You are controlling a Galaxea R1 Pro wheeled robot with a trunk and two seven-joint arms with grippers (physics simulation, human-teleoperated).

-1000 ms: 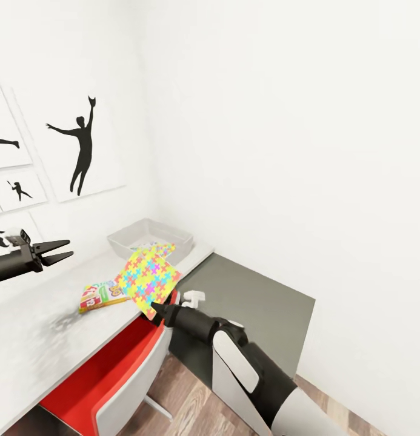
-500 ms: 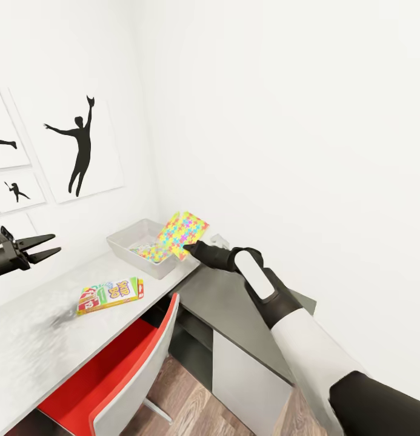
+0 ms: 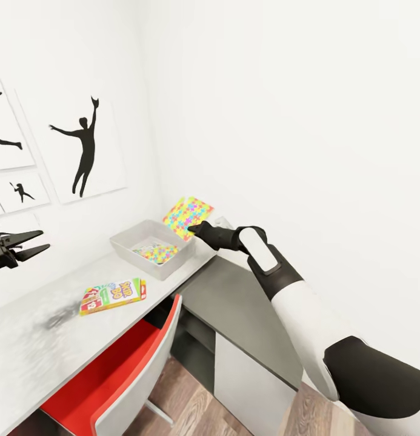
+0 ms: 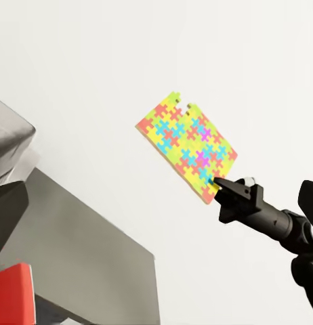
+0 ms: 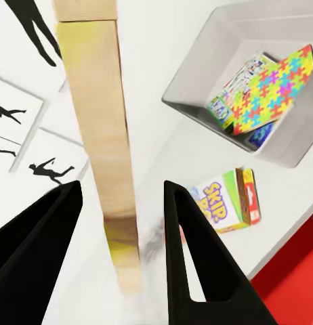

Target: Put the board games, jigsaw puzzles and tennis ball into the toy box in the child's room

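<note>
At frame centre our right claw (image 3: pixel 194 229) pinches a jigsaw puzzle (image 3: pixel 188 217) above the toy box (image 3: pixel 150 248) on the worktop (image 3: pixel 52 327); our left claw (image 3: pixel 29 243), far left, gapes empty.

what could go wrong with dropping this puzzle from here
The jigsaw puzzle is pinched at one corner by the right gripper, tilted, above the far edge of the toy box. Released now, it may slide behind the box or catch on its rim instead of landing inside.
</note>
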